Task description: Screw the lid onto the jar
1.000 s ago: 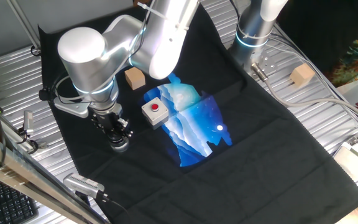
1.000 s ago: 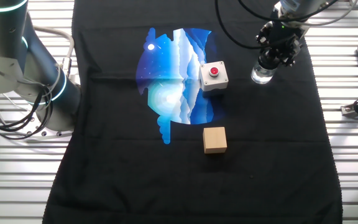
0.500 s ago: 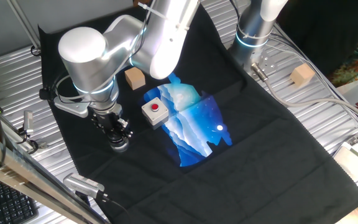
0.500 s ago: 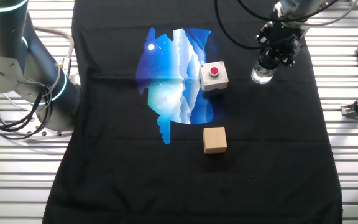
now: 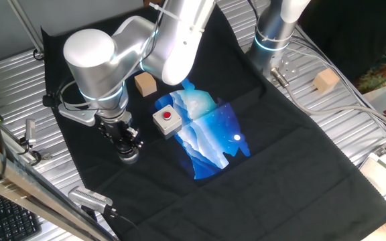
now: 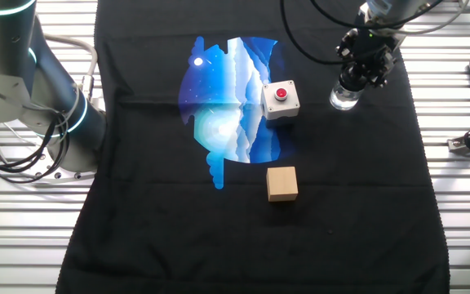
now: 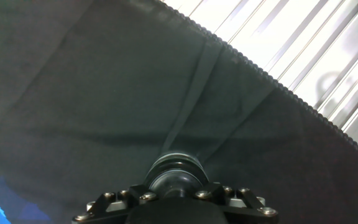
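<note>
The jar (image 5: pixel 131 158) (image 6: pixel 343 100) is a small clear cylinder standing upright on the black cloth. My gripper (image 5: pixel 125 147) (image 6: pixel 352 83) points straight down onto its top, fingers closed around the black lid (image 7: pixel 176 169). In the hand view the lid shows as a dark round cap just beyond the gripper (image 7: pixel 178 194), centred between the finger mounts. From the fixed views the lid is mostly hidden by the fingers, and I cannot tell how far it sits on the jar's thread.
A white box with a red button (image 5: pixel 167 121) (image 6: pixel 280 99) stands close beside the jar. A tan wooden cube (image 5: pixel 145 84) (image 6: pixel 282 183) lies further off on the cloth. Another cube (image 5: pixel 324 81) rests on the metal slats. The cloth's edge (image 7: pixel 278 87) runs near the jar.
</note>
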Robot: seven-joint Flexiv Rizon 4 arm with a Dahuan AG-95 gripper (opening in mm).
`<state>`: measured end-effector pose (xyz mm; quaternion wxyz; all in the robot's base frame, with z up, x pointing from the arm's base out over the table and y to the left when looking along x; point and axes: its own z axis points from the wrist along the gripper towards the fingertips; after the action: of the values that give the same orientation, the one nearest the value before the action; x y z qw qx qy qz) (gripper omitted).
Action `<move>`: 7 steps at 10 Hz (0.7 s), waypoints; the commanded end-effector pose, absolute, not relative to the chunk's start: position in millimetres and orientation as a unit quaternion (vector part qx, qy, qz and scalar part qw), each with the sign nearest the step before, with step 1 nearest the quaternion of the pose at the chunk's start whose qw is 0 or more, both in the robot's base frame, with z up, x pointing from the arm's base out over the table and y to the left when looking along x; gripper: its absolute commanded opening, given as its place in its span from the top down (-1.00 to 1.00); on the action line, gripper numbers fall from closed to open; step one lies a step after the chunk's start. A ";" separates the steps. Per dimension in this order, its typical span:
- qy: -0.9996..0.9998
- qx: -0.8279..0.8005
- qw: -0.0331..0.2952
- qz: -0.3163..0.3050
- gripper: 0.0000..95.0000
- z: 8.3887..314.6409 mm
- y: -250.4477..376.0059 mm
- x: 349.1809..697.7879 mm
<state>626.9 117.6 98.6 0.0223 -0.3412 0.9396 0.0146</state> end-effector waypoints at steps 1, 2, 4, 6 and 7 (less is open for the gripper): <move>0.941 -0.338 0.021 0.015 1.00 98.2 117.3 626.9; 0.942 -0.335 0.020 0.012 1.00 98.2 117.3 626.9; 0.943 -0.332 0.019 0.015 1.00 97.9 117.0 627.0; 0.943 -0.332 0.017 0.012 1.00 97.9 117.0 627.0; 0.943 -0.331 0.016 0.013 1.00 97.9 117.0 627.0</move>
<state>627.2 117.9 98.5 0.0149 -0.3314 0.9433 0.0105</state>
